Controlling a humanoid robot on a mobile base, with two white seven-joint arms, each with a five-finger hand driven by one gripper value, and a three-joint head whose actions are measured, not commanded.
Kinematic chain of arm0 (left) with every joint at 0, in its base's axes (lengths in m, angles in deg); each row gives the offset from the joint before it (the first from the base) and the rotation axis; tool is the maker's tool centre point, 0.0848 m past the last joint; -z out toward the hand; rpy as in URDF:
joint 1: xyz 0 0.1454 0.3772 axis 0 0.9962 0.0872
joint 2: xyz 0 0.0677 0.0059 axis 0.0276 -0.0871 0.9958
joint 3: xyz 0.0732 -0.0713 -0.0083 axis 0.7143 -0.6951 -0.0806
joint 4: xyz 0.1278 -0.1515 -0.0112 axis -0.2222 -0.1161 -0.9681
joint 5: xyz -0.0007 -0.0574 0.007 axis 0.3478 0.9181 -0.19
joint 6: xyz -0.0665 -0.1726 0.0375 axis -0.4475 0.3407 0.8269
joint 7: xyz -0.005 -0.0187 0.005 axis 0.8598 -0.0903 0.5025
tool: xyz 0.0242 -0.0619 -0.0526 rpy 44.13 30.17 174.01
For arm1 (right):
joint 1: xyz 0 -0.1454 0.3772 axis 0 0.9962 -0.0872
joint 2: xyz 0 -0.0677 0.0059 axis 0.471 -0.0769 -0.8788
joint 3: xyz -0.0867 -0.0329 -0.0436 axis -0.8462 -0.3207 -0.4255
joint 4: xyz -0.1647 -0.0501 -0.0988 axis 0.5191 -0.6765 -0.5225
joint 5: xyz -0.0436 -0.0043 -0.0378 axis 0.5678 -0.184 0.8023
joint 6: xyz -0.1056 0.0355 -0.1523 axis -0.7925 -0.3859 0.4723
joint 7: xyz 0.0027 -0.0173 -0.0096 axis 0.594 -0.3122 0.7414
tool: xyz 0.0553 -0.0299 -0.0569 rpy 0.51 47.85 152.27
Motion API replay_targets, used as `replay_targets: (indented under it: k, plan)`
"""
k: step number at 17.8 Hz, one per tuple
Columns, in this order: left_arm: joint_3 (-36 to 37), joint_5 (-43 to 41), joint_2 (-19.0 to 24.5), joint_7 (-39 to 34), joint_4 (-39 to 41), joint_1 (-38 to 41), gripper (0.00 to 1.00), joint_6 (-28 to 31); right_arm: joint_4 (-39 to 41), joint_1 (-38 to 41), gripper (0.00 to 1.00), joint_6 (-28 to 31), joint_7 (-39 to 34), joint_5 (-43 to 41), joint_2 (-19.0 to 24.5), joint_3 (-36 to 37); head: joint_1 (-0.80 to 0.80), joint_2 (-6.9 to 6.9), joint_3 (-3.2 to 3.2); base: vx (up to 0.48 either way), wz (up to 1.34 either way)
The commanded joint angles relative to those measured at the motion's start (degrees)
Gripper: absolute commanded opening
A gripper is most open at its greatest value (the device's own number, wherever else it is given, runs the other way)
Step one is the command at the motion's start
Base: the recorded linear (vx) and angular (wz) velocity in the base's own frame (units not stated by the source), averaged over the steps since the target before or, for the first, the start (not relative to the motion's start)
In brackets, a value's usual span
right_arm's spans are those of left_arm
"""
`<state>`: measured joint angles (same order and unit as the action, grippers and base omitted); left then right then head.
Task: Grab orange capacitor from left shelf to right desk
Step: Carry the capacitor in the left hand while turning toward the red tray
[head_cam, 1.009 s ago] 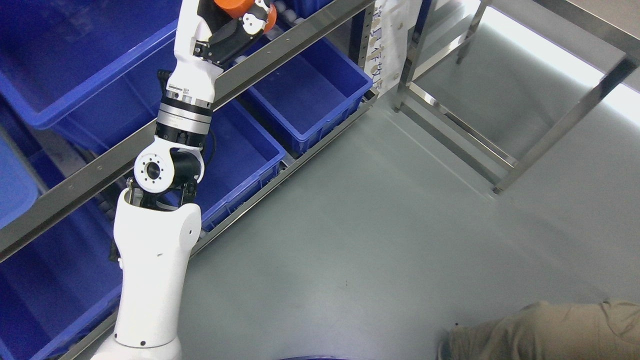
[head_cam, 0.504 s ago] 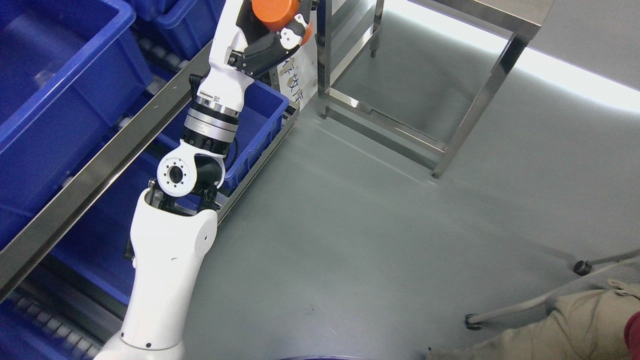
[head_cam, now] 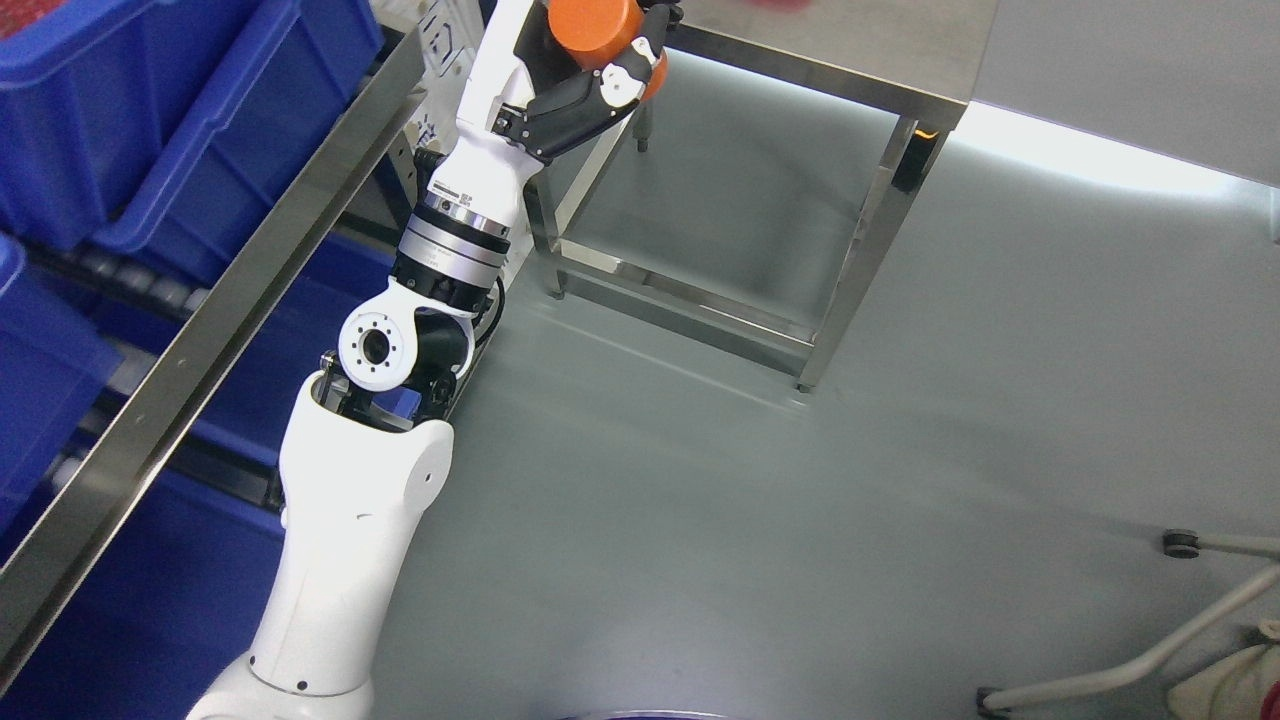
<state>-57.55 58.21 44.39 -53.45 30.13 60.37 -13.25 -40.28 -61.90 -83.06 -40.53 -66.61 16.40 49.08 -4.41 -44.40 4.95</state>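
Note:
My left hand (head_cam: 590, 60) is raised at the top middle of the head view, with its fingers shut on the orange capacitor (head_cam: 592, 27), a round orange cylinder. The hand holds it in the air next to the left front corner of the steel desk (head_cam: 850, 45), above the level of the desk top. The shelf (head_cam: 240, 260) with its slanted steel rail lies to the left of the arm. The right arm is out of view.
Blue bins (head_cam: 150, 110) sit on the shelf at the left. The desk's steel legs and lower crossbars (head_cam: 690, 300) stand on the grey floor. A chair base with castors (head_cam: 1180, 545) shows at the lower right.
The whole view has swung to the right, away from the shelf, so the camera has moved. The desk top has come into view. The left hand still holds the capacitor and is now beside the desk.

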Motion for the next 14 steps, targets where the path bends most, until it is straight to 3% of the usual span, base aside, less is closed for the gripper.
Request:
replay_targets:
  k: [1,4,14]
  plan:
    - [3.8,0.5,1.0,-0.9,-0.5,-1.5,0.02,1.4,1.0,1.3,1.00,0.0,0.0,0.4,-1.0,0.6,0.00,0.00,0.00,0.309,-0.33]
    - [3.4,0.5,1.0,-3.8,-3.2,-4.5,0.02,4.1,1.0,1.3,1.00,0.0,0.0,0.4,-1.0,0.6,0.00,0.00,0.00,0.324,-0.32]
    - [2.1,0.6,1.0,-3.5,-13.0,-7.4,0.04,2.5,1.0,1.3,1.00,0.0,0.0,0.4,-1.0,0.6,0.00,0.00,0.00,0.327,-0.08]
